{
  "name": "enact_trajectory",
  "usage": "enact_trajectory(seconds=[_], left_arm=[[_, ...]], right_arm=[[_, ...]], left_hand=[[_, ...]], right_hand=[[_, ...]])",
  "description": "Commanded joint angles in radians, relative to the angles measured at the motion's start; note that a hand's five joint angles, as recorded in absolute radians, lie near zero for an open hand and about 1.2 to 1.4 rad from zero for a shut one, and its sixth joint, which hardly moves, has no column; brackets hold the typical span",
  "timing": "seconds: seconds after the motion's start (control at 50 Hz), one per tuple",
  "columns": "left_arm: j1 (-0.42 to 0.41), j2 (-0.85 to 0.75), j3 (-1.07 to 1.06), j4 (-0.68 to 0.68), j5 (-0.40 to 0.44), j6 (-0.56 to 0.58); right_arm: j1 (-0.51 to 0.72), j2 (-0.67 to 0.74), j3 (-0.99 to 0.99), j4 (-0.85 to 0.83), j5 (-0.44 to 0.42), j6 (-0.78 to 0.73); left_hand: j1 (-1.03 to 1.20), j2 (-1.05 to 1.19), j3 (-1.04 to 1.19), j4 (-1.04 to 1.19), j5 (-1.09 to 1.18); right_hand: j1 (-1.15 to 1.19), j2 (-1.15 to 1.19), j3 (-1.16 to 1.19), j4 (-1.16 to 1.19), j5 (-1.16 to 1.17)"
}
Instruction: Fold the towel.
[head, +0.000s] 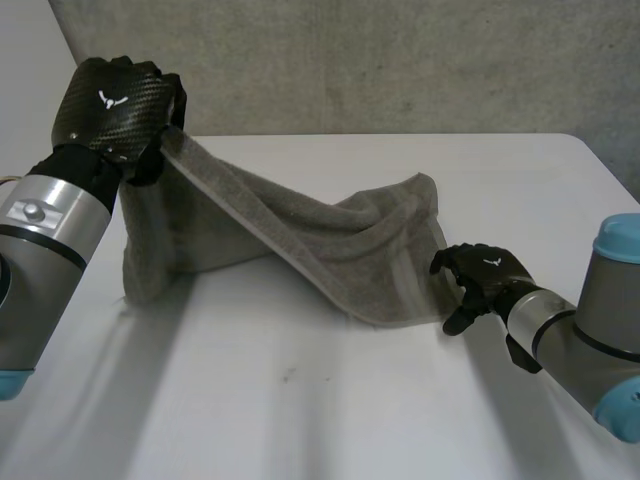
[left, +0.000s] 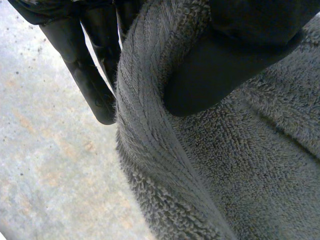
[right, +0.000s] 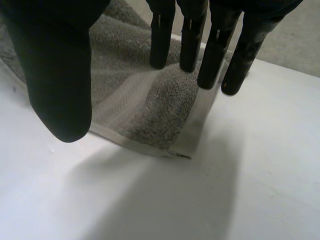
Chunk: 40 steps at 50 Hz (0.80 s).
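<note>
While your left hand (head: 115, 105) pinches a towel (head: 300, 235) corner between thumb and fingers above the table (head: 300, 400), the cloth drapes down from it. Your right hand (head: 490, 278) hangs released, the towel's other end just under its fingertips.

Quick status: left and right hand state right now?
Left hand: shut on the towel, pinching its raised edge.
Right hand: open, at the towel's other end, holding nothing.
</note>
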Motion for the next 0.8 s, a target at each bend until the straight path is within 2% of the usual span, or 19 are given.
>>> enact_trajectory(seconds=[0.02, 0.08, 0.32, 0.56, 0.7, 0.8], left_arm=[[0.027, -0.015, -0.040, 0.000, 0.001, -0.003], [0.037, -0.016, -0.054, 0.002, 0.001, -0.005], [0.043, -0.039, -0.068, 0.003, 0.003, -0.005], [0.055, -0.055, -0.069, 0.003, 0.005, -0.005], [0.057, -0.059, -0.071, 0.003, 0.005, -0.005], [0.057, -0.059, -0.071, 0.003, 0.005, -0.005]], right_arm=[[0.003, 0.093, -0.076, 0.006, 0.003, -0.182], [0.007, 0.113, -0.099, 0.003, 0.006, -0.225], [0.015, 0.169, -0.172, 0.004, 0.008, -0.243], [0.015, 0.210, -0.193, 0.008, 0.011, -0.257], [0.017, 0.201, -0.192, 0.014, 0.026, -0.259], [0.017, 0.184, -0.188, 0.037, 0.029, -0.257]], left_hand=[[0.221, 0.180, 0.181, 0.179, 0.181], [0.221, 0.180, 0.181, 0.179, 0.181], [0.221, 0.180, 0.181, 0.179, 0.181], [0.221, 0.180, 0.181, 0.179, 0.181], [0.221, 0.180, 0.181, 0.179, 0.181], [0.221, 0.180, 0.181, 0.179, 0.181]], right_hand=[[0.344, 0.292, 0.280, 0.282, 0.295], [0.435, 0.383, 0.372, 0.374, 0.386], [0.427, 0.375, 0.363, 0.365, 0.378], [0.324, 0.272, 0.261, 0.262, 0.275], [0.195, 0.144, 0.132, 0.134, 0.146], [0.189, 0.137, 0.125, 0.127, 0.140]])
